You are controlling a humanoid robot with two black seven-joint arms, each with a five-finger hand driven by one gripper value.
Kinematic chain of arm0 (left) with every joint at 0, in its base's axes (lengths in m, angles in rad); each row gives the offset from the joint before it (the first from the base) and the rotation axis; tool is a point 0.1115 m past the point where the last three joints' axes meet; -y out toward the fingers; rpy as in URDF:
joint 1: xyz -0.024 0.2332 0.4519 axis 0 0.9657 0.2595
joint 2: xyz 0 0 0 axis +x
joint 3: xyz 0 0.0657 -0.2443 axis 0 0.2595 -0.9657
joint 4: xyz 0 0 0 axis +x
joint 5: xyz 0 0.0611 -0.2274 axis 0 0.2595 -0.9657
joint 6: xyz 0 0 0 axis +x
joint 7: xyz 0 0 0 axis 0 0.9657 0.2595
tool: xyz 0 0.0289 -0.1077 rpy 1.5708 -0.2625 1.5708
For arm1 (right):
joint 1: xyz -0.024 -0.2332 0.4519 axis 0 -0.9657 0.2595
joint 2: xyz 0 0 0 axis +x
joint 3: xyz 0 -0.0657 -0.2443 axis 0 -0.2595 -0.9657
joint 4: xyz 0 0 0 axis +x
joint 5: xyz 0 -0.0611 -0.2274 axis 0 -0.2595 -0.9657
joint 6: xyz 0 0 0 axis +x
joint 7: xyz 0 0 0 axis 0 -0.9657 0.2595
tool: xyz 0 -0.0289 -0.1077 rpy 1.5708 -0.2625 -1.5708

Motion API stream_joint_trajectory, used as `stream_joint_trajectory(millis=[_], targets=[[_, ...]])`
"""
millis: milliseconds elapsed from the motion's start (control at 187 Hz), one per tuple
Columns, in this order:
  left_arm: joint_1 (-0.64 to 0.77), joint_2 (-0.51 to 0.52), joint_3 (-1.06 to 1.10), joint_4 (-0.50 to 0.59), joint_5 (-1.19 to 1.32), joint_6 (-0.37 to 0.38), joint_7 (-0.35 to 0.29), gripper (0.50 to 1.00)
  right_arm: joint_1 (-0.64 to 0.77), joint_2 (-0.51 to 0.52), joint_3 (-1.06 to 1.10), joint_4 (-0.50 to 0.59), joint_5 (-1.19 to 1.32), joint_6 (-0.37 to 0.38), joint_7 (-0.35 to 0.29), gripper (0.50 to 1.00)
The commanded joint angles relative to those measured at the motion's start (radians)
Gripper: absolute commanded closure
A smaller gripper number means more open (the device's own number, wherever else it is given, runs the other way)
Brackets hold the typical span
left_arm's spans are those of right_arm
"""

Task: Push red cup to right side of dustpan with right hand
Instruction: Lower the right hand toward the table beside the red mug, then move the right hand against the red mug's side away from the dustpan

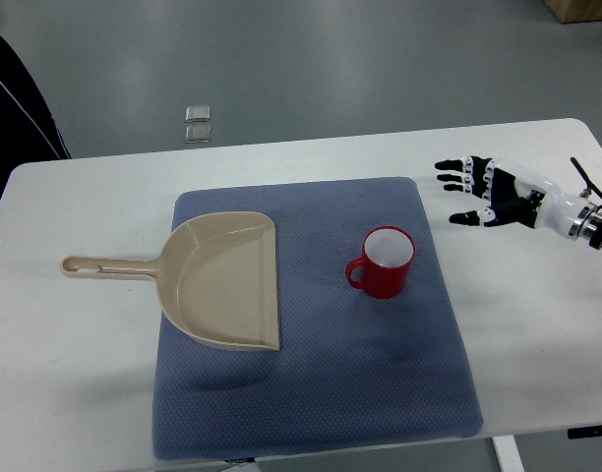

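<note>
The red cup (385, 264) stands upright on the blue mat (311, 393) at centre frame, handle pointing left, well right of the beige dustpan (222, 280). At the right edge, the right hand (488, 192) hovers over the white table (537, 334), fingers spread wide, holding nothing, apart from the cup.

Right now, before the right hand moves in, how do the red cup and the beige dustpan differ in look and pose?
The red ceramic cup with a white inside stands upright, its mouth facing up; the beige plastic dustpan lies flat. The cup is small and round; the dustpan is broad, with a long handle that reaches left off the mat. The cup's short handle also points left. Both rest on the blue mat, apart from each other. The right hand touches neither.
</note>
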Motion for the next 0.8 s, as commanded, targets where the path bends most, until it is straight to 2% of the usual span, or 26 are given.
stream_joint_trajectory(millis=[0, 507, 795], targets=[[0.000, 0.000, 0.000, 0.001, 0.000, 0.000, 0.000, 0.500, -0.010, 0.003, -0.011, 0.000, -0.032, 0.000, 0.000, 0.570], [0.000, 0.000, 0.000, 0.001, 0.000, 0.000, 0.000, 0.500, -0.044, 0.024, -0.046, 0.060, -0.032, 0.000, 0.000, 0.570], [0.000, 0.000, 0.000, 0.001, 0.000, 0.000, 0.000, 0.500, -0.075, 0.078, -0.040, 0.074, -0.027, 0.000, 0.000, 0.570]])
